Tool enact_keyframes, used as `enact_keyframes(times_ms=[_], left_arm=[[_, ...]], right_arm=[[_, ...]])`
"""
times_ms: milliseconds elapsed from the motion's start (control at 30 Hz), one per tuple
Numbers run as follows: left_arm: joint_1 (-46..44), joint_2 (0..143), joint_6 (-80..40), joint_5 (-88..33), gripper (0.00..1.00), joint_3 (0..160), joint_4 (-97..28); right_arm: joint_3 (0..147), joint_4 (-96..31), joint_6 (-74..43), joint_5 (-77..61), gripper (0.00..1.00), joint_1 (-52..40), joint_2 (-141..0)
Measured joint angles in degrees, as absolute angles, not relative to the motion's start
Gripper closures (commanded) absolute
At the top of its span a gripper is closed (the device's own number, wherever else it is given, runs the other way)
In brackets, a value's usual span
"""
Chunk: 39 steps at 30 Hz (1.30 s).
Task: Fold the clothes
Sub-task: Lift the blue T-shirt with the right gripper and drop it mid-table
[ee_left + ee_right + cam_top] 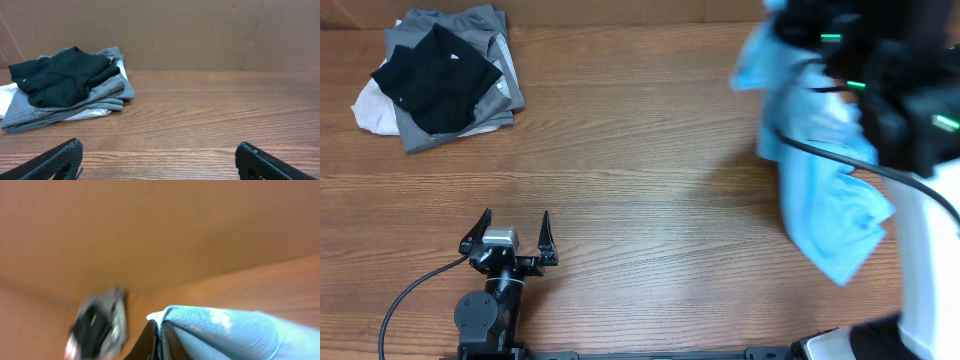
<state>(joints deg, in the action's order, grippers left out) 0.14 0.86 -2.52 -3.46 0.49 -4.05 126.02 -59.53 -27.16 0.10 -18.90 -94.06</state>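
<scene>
Upper left of the counter (pixel 650 150), one heap: one black garment (pixel 430 75) atop one grey garment (pixel 420 28) and one off-white garment (pixel 370 110); left end effector (pixel 516 218) spread wide at lower left, well apart from the heap; right end effector (pixel 159 337) pressed together, pinching one sky-blue shirt (pixel 825 200) at frame right, its arm overlapping the cloth.

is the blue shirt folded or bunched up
Bunched, not folded: the blue shirt hangs crumpled from the right gripper, its edge pinched between the shut fingers in the right wrist view.
</scene>
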Motion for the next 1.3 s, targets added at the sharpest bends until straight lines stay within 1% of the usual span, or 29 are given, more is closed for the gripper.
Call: enact_keyframes(times_ms=[200, 367, 433, 467, 500, 533, 567, 600, 633, 833, 1000, 1133, 1300], left_arm=[[0.1, 0.9, -2.5, -3.5, 0.0, 0.5, -4.1], [0.1, 0.9, -2.5, -3.5, 0.0, 0.5, -4.1], [0.1, 0.9, -2.5, -3.5, 0.0, 0.5, -4.1], [0.1, 0.9, -2.5, -3.5, 0.0, 0.5, -4.1], [0.1, 0.9, -2.5, -3.5, 0.0, 0.5, -4.1], [0.1, 0.9, -2.5, -3.5, 0.0, 0.5, -4.1], [0.1, 0.9, -2.5, -3.5, 0.0, 0.5, -4.1], [0.1, 0.9, -2.5, -3.5, 0.0, 0.5, -4.1], [0.1, 0.9, -2.5, -3.5, 0.0, 0.5, -4.1], [0.1, 0.9, -2.5, -3.5, 0.0, 0.5, -4.1], [0.1, 0.9, -2.5, -3.5, 0.0, 0.5, -4.1], [0.1, 0.9, -2.5, -3.5, 0.0, 0.5, -4.1], [0.1, 0.9, -2.5, -3.5, 0.0, 0.5, -4.1]], right_arm=[[126.0, -58.0, -28.1, -9.2, 0.96, -30.5, -106.5], [126.0, -56.7, -28.4, -13.5, 0.95, -38.9, -114.6], [126.0, -56.6, -28.5, -14.3, 0.86, -41.7, -116.5], [126.0, -56.6, -28.2, -14.7, 0.85, -43.0, -117.1], [126.0, -56.6, -27.9, -15.1, 0.8, -44.2, -117.4], [126.0, -56.6, -27.5, -15.3, 0.72, -45.2, -117.4], [126.0, -56.5, -27.3, -15.6, 0.59, -45.8, -117.4], [126.0, -56.3, -27.2, -15.8, 0.39, -46.3, -117.3], [126.0, -56.2, -26.6, -16.0, 0.32, -46.4, -117.3], [126.5, -60.9, -24.1, -14.2, 0.23, -42.9, -116.7], [128.4, -70.1, -23.6, -6.7, 0.01, -35.7, -112.5], [129.7, -78.1, -23.3, -2.2, 0.0, -28.6, -103.8], [131.2, -87.5, -22.3, -0.6, 0.0, -24.5, -95.7]])
